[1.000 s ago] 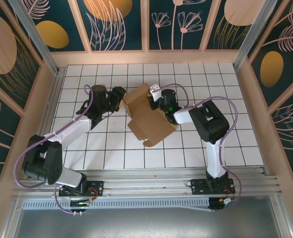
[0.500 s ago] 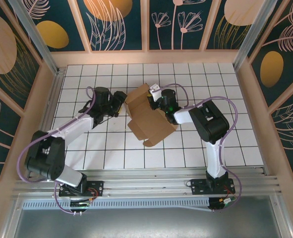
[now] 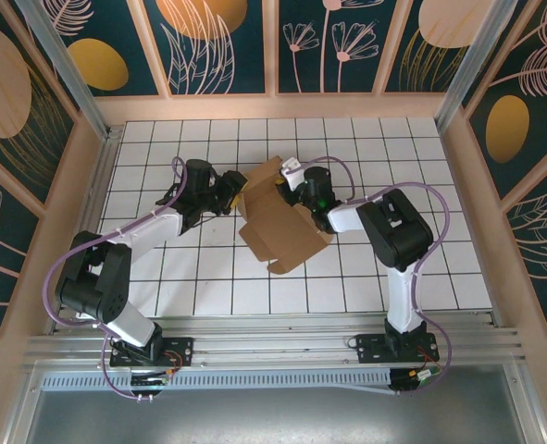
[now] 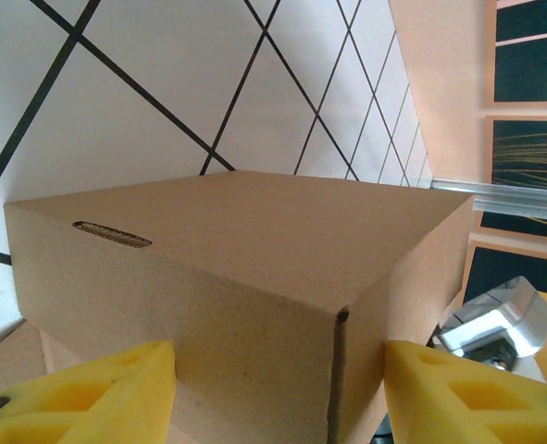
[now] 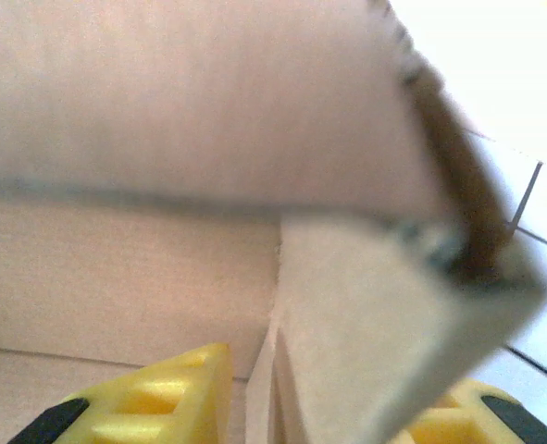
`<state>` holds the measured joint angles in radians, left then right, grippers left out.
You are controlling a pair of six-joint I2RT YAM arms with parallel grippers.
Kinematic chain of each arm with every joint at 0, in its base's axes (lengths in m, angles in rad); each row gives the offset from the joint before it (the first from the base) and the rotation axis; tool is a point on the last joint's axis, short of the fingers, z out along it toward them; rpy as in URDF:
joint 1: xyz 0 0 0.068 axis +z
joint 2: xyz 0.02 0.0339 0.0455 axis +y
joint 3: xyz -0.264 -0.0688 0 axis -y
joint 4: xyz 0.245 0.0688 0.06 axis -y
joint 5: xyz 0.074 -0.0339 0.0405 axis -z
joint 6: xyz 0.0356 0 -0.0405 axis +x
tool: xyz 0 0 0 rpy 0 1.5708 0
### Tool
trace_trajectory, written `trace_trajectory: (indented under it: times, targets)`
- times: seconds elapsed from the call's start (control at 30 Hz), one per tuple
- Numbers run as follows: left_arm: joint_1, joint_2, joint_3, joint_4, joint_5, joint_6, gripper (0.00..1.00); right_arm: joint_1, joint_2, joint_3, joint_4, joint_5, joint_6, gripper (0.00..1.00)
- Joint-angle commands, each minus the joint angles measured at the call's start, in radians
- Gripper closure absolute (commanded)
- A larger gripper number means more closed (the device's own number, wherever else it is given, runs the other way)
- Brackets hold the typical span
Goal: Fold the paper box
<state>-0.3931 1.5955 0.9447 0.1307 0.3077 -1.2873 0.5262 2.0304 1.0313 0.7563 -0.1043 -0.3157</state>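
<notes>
The paper box (image 3: 287,231) is seen mid-table, partly folded, with bare table (image 3: 393,148) on every side. The left gripper (image 4: 278,361) is spread wide astride the box's left corner. The right gripper (image 5: 338,388) is parted loosely around a far flap edge.

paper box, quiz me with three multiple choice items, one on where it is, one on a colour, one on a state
1. Where does the paper box lie?
A) inside a bin
B) between the left gripper and right gripper
C) on a shelf
2. What colour are the gripper fingers?
A) yellow
B) red
C) blue
3. How do the left gripper's jaws stand?
A) shut on nothing
B) apart, a box corner between them
C) shut on a pen

Answers:
1 B, the top view shows a gripper on each side.
2 A, both wrist views show yellow.
3 B, the left wrist view shows a finger either side of the corner.
</notes>
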Motion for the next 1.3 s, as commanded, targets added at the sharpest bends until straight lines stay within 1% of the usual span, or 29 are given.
trace_trajectory:
  times: [0.0, 0.1, 0.2, 0.27, 0.4, 0.53, 0.6, 0.67, 0.73, 0.77, 0.83, 0.9, 0.93, 0.97, 1.03, 1.07, 1.1, 1.17, 1.2, 1.27]
  targets:
    - [-0.004, 0.020, 0.014, 0.001, 0.018, 0.018, 0.41, -0.015, -0.053, -0.002, 0.038, 0.021, -0.031, 0.65]
    - [-0.004, 0.018, 0.019, 0.000, 0.020, 0.019, 0.41, -0.015, -0.040, 0.023, 0.041, 0.014, -0.032, 0.65]
    - [-0.004, 0.015, 0.022, -0.004, 0.022, 0.021, 0.41, -0.015, -0.005, 0.059, 0.052, 0.018, -0.029, 0.68]
    - [-0.004, 0.013, 0.022, -0.008, 0.021, 0.023, 0.41, -0.015, 0.022, 0.081, 0.066, 0.027, -0.020, 0.72]
    - [-0.004, 0.003, 0.017, -0.015, 0.016, 0.025, 0.42, -0.013, 0.053, 0.112, 0.082, 0.046, 0.017, 0.83]
    - [-0.004, -0.015, 0.009, -0.004, 0.007, 0.022, 0.41, -0.009, 0.059, 0.114, 0.089, 0.066, 0.008, 0.89]
    - [-0.003, -0.045, 0.022, -0.031, -0.025, 0.049, 0.37, -0.009, 0.033, 0.092, 0.086, 0.059, -0.048, 0.91]
    - [0.000, -0.089, 0.103, -0.102, -0.088, 0.124, 0.31, -0.011, -0.022, 0.059, 0.072, 0.070, -0.142, 0.92]
    - [0.003, -0.144, 0.174, -0.171, -0.161, 0.228, 0.26, -0.020, -0.096, 0.030, 0.027, 0.073, -0.262, 0.92]
    - [0.004, -0.176, 0.207, -0.196, -0.206, 0.292, 0.25, -0.027, -0.140, 0.030, -0.034, 0.067, -0.335, 0.93]
    - [0.005, -0.240, 0.254, -0.224, -0.273, 0.429, 0.22, -0.048, -0.215, 0.083, -0.239, 0.040, -0.463, 0.96]
    - [0.005, -0.312, 0.270, -0.219, -0.320, 0.590, 0.19, -0.064, -0.277, 0.190, -0.527, 0.019, -0.626, 0.97]
    - [0.005, -0.344, 0.265, -0.214, -0.335, 0.653, 0.19, -0.064, -0.294, 0.238, -0.645, 0.038, -0.715, 0.97]
    - [0.005, -0.383, 0.254, -0.202, -0.349, 0.722, 0.19, -0.060, -0.316, 0.278, -0.772, 0.069, -0.839, 0.97]
    - [0.005, -0.452, 0.210, -0.172, -0.370, 0.829, 0.18, -0.043, -0.351, 0.333, -0.950, 0.165, -1.078, 0.97]
    - [0.004, -0.488, 0.182, -0.153, -0.386, 0.863, 0.18, -0.026, -0.351, 0.378, -1.065, 0.238, -1.194, 0.97]
    - [0.005, -0.518, 0.146, -0.132, -0.401, 0.886, 0.18, -0.011, -0.338, 0.416, -1.151, 0.321, -1.272, 0.97]
    - [0.005, -0.571, 0.082, -0.089, -0.419, 0.899, 0.18, 0.012, -0.305, 0.465, -1.218, 0.435, -1.333, 0.97]
    - [0.005, -0.591, 0.050, -0.065, -0.424, 0.893, 0.18, 0.015, -0.296, 0.474, -1.235, 0.439, -1.359, 0.97]
    - [0.005, -0.613, -0.009, -0.031, -0.416, 0.860, 0.19, 0.060, -0.264, 0.493, -1.291, 0.381, -1.378, 0.96]
